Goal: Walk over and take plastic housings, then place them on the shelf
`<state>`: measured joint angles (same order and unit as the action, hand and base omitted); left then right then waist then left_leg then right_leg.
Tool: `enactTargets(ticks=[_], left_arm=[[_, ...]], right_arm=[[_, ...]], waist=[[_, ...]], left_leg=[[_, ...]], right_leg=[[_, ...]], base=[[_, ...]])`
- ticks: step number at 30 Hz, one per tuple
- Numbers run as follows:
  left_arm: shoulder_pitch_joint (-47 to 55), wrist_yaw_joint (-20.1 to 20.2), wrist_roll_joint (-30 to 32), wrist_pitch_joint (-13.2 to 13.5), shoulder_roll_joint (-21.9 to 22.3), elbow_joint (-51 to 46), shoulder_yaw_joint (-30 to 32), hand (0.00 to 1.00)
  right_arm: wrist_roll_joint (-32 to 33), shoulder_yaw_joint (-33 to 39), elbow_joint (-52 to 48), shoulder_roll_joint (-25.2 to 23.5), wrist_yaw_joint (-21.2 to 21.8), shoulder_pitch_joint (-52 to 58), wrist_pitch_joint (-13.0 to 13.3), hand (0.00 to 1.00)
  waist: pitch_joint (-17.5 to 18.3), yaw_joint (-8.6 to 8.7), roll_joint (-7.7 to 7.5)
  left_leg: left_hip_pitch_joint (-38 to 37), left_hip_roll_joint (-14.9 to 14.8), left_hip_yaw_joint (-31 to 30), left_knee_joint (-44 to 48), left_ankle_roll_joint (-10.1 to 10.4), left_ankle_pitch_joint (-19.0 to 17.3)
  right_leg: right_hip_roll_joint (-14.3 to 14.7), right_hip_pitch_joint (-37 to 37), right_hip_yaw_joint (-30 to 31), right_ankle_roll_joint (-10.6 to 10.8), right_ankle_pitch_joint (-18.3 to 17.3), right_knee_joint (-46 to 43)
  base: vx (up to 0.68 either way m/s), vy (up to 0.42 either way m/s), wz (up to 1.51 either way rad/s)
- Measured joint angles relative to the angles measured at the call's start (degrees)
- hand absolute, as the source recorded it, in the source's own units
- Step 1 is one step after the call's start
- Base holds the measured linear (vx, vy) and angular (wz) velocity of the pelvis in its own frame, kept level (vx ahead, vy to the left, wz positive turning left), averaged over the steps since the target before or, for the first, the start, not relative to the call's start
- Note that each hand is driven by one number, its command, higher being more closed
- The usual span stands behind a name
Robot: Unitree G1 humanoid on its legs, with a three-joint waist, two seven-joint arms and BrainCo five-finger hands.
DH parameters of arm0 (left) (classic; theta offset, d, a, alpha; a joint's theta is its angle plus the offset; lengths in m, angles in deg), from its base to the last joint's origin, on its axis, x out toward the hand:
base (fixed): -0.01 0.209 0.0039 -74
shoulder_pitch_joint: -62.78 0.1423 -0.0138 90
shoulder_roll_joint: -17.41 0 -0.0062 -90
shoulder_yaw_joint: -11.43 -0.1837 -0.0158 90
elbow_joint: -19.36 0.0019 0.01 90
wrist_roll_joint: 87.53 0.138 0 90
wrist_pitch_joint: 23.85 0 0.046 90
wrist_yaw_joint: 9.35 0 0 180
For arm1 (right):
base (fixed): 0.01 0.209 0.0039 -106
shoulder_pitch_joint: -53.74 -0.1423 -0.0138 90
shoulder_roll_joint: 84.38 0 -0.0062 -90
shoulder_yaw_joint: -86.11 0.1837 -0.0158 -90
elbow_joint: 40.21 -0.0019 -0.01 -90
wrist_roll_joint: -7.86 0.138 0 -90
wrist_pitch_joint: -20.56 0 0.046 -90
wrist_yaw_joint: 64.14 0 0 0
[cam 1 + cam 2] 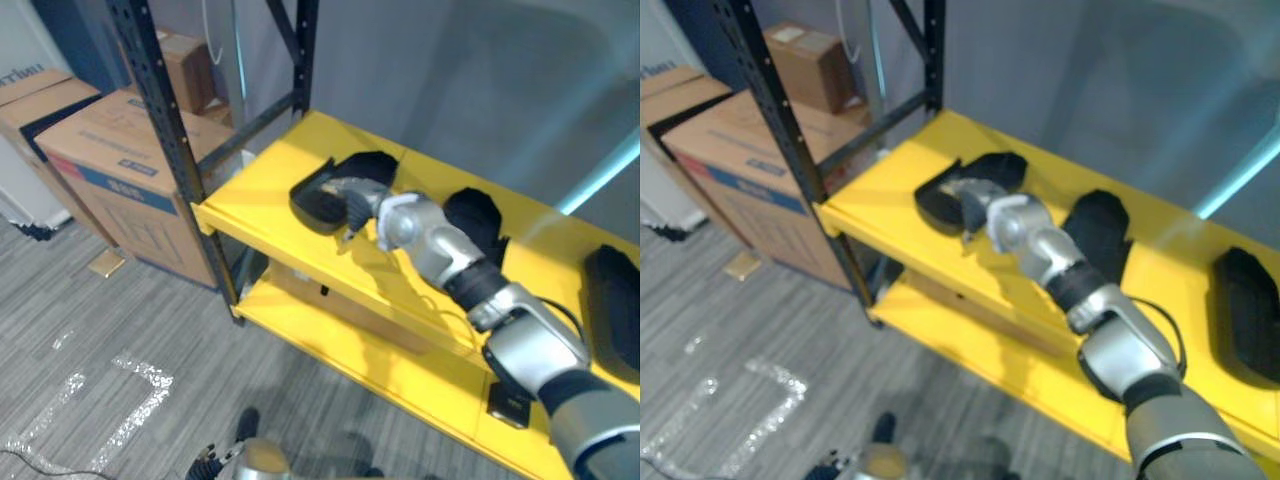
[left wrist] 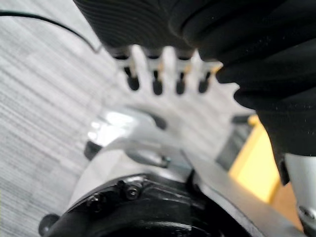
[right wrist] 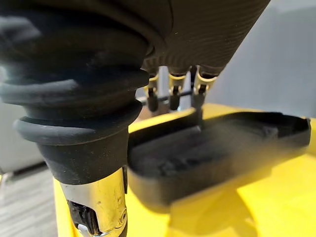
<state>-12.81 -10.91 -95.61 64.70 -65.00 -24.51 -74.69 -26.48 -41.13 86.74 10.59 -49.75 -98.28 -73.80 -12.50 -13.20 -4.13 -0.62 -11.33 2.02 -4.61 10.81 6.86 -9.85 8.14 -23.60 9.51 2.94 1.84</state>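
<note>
The right hand [image 1: 356,206] hangs over the left end of the yellow shelf [image 1: 258,196], fingers [image 3: 172,94] fairly straight and uncurled, their tips at the far rim of a black plastic housing [image 3: 212,148] that lies flat on the shelf board. Whether they touch it is unclear. Two more housings, a middle one [image 1: 472,215] and a right one [image 1: 615,295], lie further along the same board. The left hand [image 2: 156,84] is down over the floor, fingers loose, empty. Placing looks nearly finished: only withdrawing the right hand remains.
</note>
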Motion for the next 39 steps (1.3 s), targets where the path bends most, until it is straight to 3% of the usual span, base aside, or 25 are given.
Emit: enactTargets(ticks=[5, 11, 20, 32, 39], left_arm=[[0.0, 0.0, 0.0, -0.1, 0.0, -0.1, 0.0, 0.00], [-0.7, 0.1, 0.0, -0.9, 0.1, -0.4, 0.1, 0.00], [-1.0, 0.1, 0.1, -2.8, 0.1, -1.8, 0.0, 0.00], [-1.0, 0.1, 0.0, -4.0, -0.1, -3.1, 0.0, 0.00], [-1.0, 0.0, 0.0, -4.6, -0.1, -3.4, 0.0, 0.00]], right_arm=[[0.0, 0.1, 1.9, 0.0, -0.4, -1.6, -0.4, 0.00], [-0.2, 0.0, 3.9, -0.1, 8.0, -2.0, 1.9, 0.00], [-0.5, -2.0, 8.0, -0.1, 16.7, -4.5, 2.5, 0.00], [-2.4, -2.2, 9.6, 1.7, 21.8, -6.8, 7.3, 0.00], [-2.5, -2.2, 8.9, 3.9, 24.5, -6.9, 11.6, 0.00]], waist=[[-0.3, -0.33, 0.07], [-1.5, -0.72, 0.03], [-2.1, -1.38, -0.12], [-3.4, -1.48, -0.54], [-3.4, -1.36, -0.59]], left_leg=[[0.6, 0.0, -0.2, 0.0, 0.0, 0.0], [0.5, 0.1, -0.2, 0.0, 0.0, 0.0], [0.5, 0.1, -0.1, 0.0, 0.0, 0.0], [0.4, 0.0, 0.3, 0.0, 0.0, 0.0], [0.2, -0.1, 0.8, 0.0, 0.0, 0.0]], right_leg=[[0.1, 0.0, -0.4, 0.0, 0.0, 0.4], [0.1, 0.1, -0.5, 0.0, 0.0, 0.5], [0.1, 0.1, -0.4, 0.0, 0.0, 0.5], [0.1, -0.1, -0.1, 0.1, 0.1, 0.5], [0.1, -0.2, 0.3, 0.1, 0.1, 0.5]], base=[[0.00, -0.004, 0.03], [0.00, 0.000, 0.00], [0.00, 0.000, 0.00], [0.00, 0.000, 0.00], [0.00, 0.000, -0.03]])
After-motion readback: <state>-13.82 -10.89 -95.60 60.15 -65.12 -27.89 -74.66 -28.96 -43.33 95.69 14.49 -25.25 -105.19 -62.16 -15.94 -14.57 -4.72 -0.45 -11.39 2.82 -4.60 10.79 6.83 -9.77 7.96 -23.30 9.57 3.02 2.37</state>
